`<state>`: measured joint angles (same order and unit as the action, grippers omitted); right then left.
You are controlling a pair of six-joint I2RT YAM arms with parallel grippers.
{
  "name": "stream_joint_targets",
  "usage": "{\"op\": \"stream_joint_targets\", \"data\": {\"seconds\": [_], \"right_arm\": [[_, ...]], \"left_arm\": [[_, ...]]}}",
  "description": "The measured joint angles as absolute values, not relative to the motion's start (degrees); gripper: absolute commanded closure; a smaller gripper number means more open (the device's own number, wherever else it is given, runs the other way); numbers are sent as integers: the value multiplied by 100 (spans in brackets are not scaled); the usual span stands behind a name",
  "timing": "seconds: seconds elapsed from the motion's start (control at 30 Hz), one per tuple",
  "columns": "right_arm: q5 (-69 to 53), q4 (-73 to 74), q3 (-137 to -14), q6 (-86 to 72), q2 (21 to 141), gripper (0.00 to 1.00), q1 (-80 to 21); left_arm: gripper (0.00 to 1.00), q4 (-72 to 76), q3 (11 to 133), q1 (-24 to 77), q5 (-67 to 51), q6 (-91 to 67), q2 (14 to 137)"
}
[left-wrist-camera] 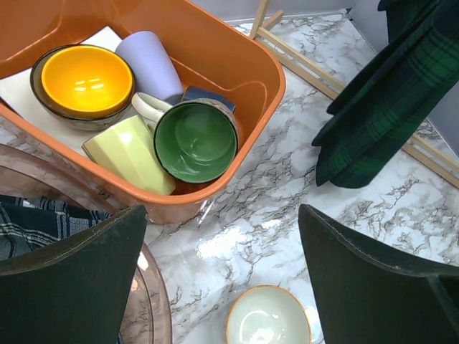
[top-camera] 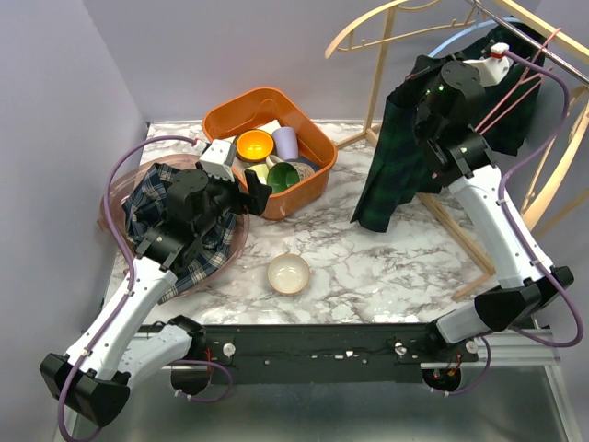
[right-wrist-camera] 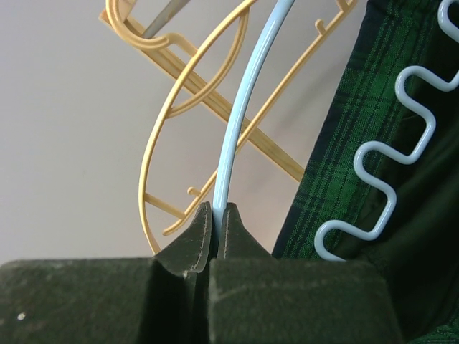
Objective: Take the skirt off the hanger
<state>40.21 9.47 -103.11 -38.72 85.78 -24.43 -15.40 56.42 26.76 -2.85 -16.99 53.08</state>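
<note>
While on hanger [right-wrist-camera: 240, 122], right end effector [right-wrist-camera: 215, 215] beside skirt [right-wrist-camera: 358, 143]

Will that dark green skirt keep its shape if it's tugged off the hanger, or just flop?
Probably flop: the skirt hangs in soft folds, hem drooping toward the table. It looks light, so a gentle pull should shift it. The thin blue hanger pinched in the right gripper might swing.

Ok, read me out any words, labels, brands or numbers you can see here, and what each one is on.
None: no words, labels, numbers or signs can be read in any view.
The orange bin, green mug, yellow bowl, green plaid skirt and light-blue hanger show no print on their visible sides.
</note>
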Motion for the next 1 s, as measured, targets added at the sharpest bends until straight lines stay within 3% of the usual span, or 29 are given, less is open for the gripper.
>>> {"op": "stream_joint_targets", "data": {"seconds": [1.0], "right_arm": [[3275,1640,-10462,-4287,8145,99,-2443]], "left_arm": [[3,-1503,5616,2676,-222,-1702,5315]]}}
